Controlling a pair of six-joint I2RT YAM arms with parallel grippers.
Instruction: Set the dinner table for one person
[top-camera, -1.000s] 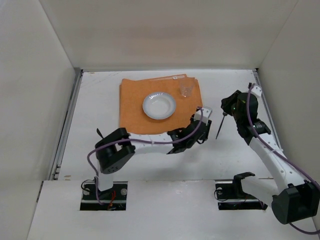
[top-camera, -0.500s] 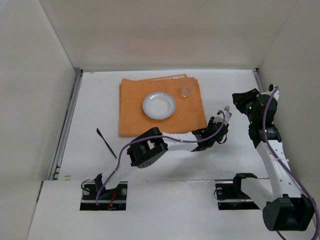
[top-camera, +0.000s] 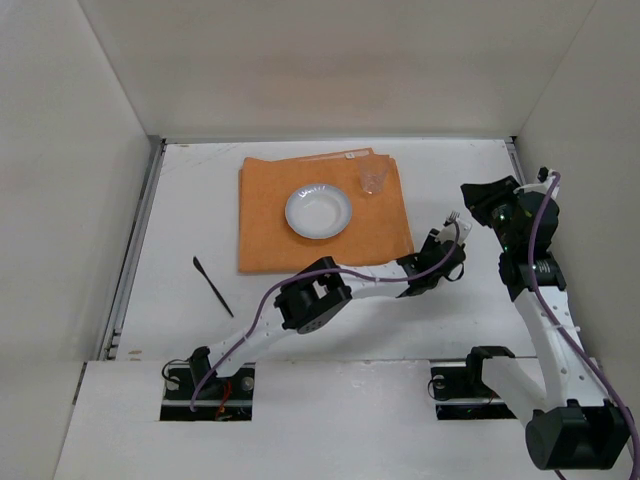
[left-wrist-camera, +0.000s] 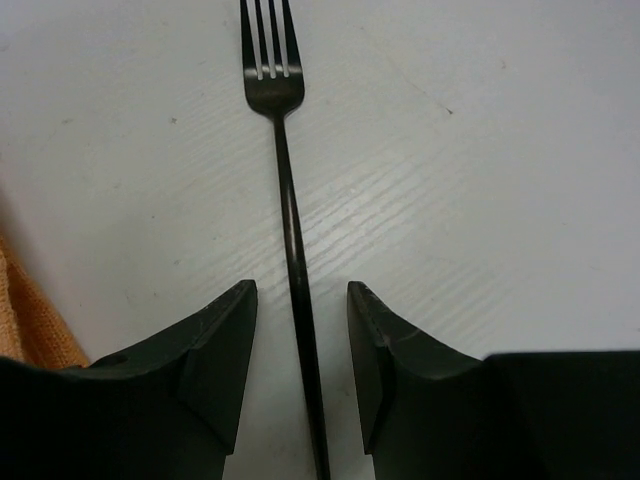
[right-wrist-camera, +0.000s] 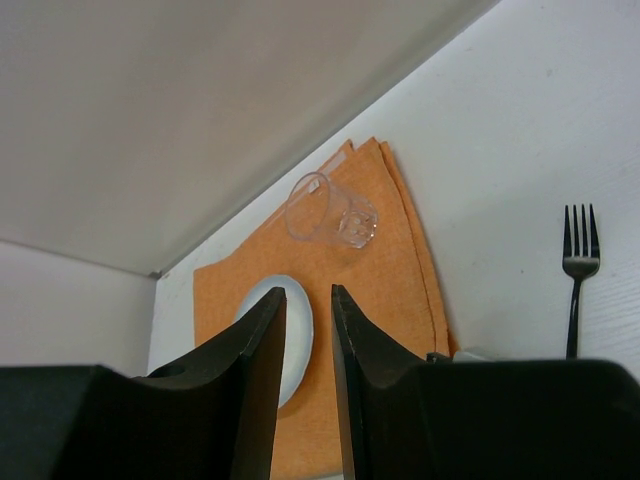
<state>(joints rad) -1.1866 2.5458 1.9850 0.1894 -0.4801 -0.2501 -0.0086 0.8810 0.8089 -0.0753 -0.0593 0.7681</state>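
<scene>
The dinner table is a white tabletop with an orange placemat on it. A white plate and a clear cup sit on the placemat. A black fork lies flat on the bare table just right of the placemat, tines away from my left gripper; it also shows in the top view. My left gripper is open, its jaws on either side of the fork's handle without touching it. My right gripper is slightly open, empty and raised, to the right of the fork.
A black knife lies on the table left of the placemat. White walls close in the table at the left, back and right. The placemat's corner lies just left of my left gripper.
The right gripper has risen a little and opened slightly. The left arm has swung right and brought its open jaws around the fork's handle.
</scene>
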